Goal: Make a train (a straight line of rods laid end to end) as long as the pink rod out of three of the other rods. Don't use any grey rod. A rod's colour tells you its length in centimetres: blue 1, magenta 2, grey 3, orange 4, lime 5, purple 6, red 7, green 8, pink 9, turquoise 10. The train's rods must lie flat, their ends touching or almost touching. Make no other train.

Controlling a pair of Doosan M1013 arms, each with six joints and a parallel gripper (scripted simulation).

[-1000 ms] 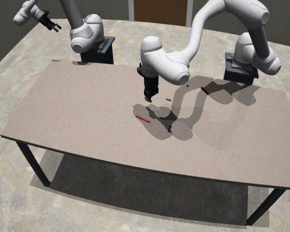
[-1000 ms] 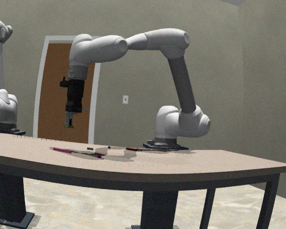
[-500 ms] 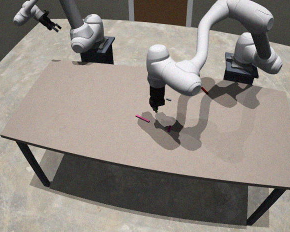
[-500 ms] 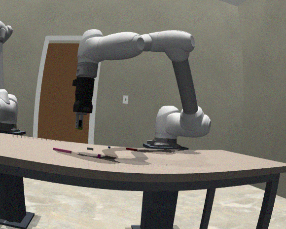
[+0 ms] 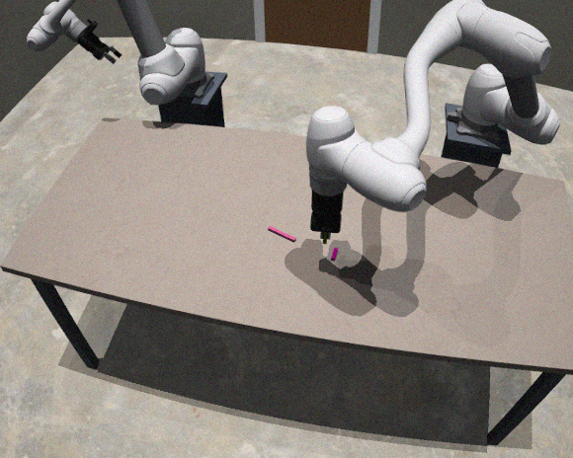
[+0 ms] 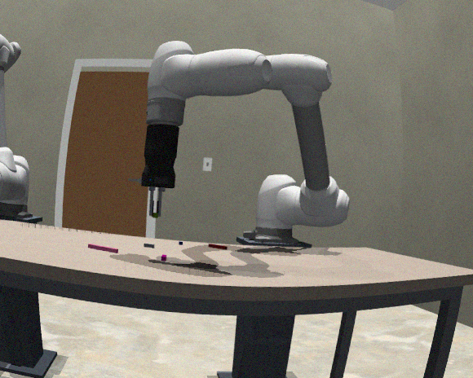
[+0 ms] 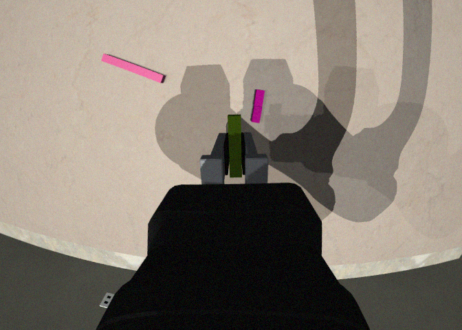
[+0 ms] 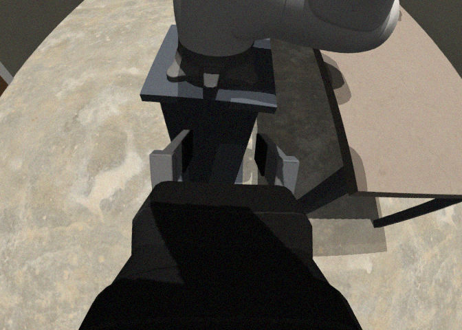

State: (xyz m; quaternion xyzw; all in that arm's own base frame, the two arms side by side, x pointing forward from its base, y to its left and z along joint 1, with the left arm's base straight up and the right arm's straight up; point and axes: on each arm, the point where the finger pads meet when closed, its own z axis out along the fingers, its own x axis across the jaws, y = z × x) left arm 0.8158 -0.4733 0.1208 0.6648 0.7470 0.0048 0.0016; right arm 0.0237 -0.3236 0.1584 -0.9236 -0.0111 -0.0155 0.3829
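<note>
Magenta rods: two (image 5: 334,254) (image 6: 164,257) (image 7: 259,97), end to end along a faint seam, flat on your table (image 5: 179,197) (image 6: 331,269) (image 7: 56,151) (image 8: 410,133), right of centre in the top view.
Pink rod (image 5: 282,234) (image 6: 103,248) (image 7: 133,68): flat and apart from them, upper left in your left wrist view.
Left gripper (image 5: 325,237) (image 6: 155,209) (image 7: 234,152): closed on your lime rod (image 5: 325,238) (image 6: 155,215) (image 7: 234,145), level above the table.
Grey rod (image 6: 148,245): beyond, below the gripper in the exterior view.
Blue rod (image 6: 180,243): right of grey there.
Red rod (image 6: 218,246): farther right.
Right gripper (image 5: 114,54) (image 8: 223,152): upper left in your top view, jaws wide, holding nothing.
Train: lime not yet on the table.
</note>
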